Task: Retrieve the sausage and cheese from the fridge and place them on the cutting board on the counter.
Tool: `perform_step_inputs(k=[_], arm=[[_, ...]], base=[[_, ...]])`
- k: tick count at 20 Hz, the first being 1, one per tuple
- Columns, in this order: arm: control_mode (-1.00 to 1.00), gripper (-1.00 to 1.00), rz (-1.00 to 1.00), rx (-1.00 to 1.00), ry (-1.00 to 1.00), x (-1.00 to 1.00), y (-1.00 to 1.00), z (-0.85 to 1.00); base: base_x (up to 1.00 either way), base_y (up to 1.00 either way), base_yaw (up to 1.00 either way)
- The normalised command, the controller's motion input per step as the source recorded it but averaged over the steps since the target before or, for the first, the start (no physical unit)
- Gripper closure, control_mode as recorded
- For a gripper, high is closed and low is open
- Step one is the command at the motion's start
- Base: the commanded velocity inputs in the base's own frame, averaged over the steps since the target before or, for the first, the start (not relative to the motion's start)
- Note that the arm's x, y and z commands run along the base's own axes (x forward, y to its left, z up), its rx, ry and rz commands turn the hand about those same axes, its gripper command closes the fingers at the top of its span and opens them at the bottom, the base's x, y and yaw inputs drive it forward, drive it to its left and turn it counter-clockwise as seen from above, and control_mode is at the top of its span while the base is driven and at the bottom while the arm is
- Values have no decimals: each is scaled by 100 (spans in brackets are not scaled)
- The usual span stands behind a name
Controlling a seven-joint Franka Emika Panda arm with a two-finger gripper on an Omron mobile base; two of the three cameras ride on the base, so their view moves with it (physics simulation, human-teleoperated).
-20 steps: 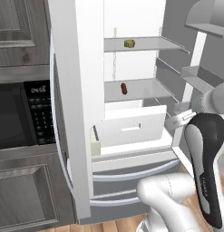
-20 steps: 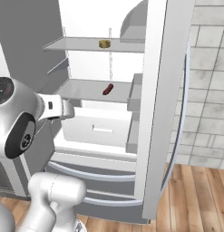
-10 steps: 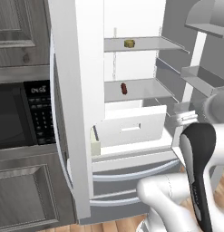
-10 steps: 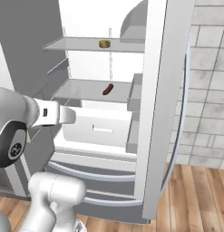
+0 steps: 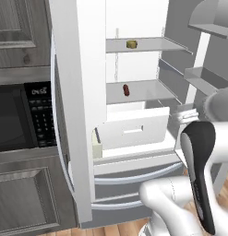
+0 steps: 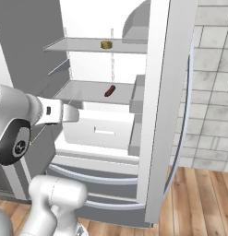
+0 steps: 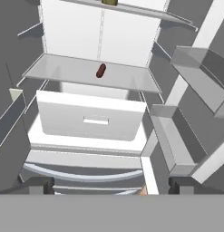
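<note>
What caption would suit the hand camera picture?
Open fridge seen from the robot's hand: sausage on the middle shelf, cheese on the shelf above.

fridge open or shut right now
Open: the fridge doors stand swung wide, baring white shelves with the sausage on the lower one and the cheese above.

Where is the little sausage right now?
The sausage lies on the middle shelf inside the open fridge, below the shelf holding the cheese and above the white drawer.

Kitchen: open fridge [image 5: 83,92], black microwave [image 5: 23,117] in grey cabinets [image 5: 23,203] left of fridge; tiled wall [image 6: 212,83], wood floor [image 6: 198,203] right of it.
</note>
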Motion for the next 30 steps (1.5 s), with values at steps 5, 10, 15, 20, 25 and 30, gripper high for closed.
perform_step_inputs(k=[5,10,15,20,25,30], arm=[[-100,-100,5,0,0,65,1,-1],[100,-100,1,0,0,14,0,0],[100,-100,0,0,0,0,0,0],[100,-100,0,0,0,0,0,0],[100,-100,0,0,0,0,0,0],[100,-100,0,0,0,0,0,0]], base=[[0,0,0],[43,0,2],[4,-4,0],[39,0,0],[52,0,0],[48,0,0]])
